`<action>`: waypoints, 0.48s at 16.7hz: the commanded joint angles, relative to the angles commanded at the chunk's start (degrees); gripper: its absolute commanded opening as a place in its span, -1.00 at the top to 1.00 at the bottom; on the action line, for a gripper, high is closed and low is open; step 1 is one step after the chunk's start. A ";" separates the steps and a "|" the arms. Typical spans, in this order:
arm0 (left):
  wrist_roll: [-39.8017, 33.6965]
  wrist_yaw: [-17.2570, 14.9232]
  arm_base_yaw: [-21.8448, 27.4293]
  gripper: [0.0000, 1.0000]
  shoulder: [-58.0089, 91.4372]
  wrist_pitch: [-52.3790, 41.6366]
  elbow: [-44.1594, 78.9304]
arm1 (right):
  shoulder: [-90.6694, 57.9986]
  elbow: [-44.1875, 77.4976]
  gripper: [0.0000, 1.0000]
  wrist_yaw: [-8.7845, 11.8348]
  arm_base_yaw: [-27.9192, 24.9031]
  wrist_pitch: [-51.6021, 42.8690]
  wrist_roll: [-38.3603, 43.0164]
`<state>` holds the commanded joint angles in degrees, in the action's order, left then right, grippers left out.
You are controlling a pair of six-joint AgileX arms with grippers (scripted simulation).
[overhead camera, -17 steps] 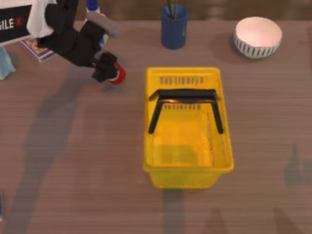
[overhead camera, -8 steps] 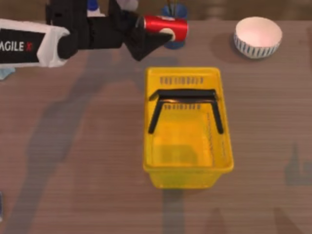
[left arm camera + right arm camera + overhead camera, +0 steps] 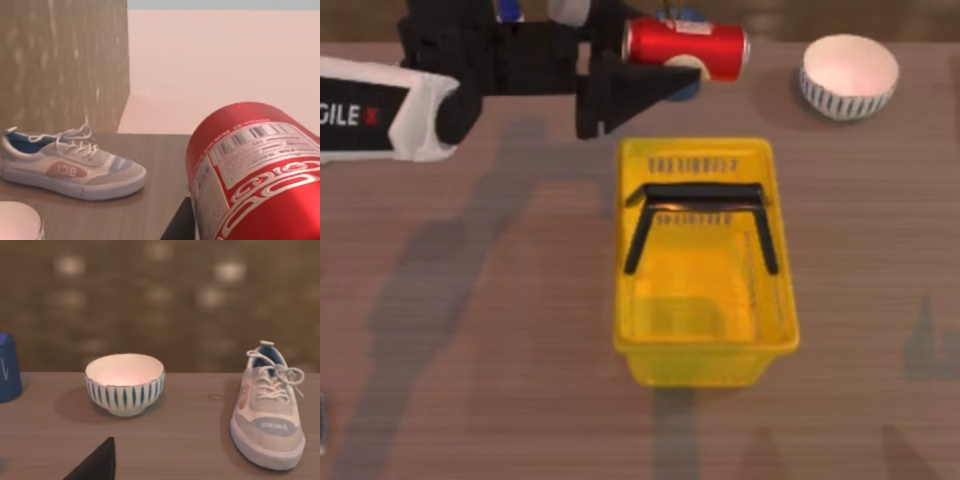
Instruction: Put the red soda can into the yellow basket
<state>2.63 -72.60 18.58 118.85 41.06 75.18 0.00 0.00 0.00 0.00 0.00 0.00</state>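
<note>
Gripping the red soda can [image 3: 686, 48] sideways, left gripper [image 3: 665, 72] hovers near the table's far edge. Released here, it would miss the yellow basket [image 3: 703, 372]. Right gripper's fingers: cannot tell.

Red soda can [image 3: 686, 48] with white script, yellow basket [image 3: 705, 350] with black handles, white blue-striped bowl [image 3: 849, 74].

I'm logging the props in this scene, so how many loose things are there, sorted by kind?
Cans: 1, the red soda can, held by the left gripper above the table.
Baskets: 1, the yellow basket.
Bowls: 1, the striped bowl.
Cups: 1, the blue cup.
Shoes: 1, the sneaker.
Total: 5 named here, with more partly in view.
</note>
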 joint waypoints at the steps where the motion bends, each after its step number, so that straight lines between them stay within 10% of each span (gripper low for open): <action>1: -0.06 -0.14 0.02 1.00 -0.07 0.18 -0.07 | 0.00 0.00 -1.00 0.00 0.00 0.00 0.00; 8: 0.02 -0.09 -0.53 1.00 2.13 2.38 -0.34 | 0.00 0.00 -1.00 0.00 0.00 0.00 0.00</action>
<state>2.65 -72.68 18.05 120.98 43.44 74.84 0.00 0.00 0.00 0.00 0.00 0.00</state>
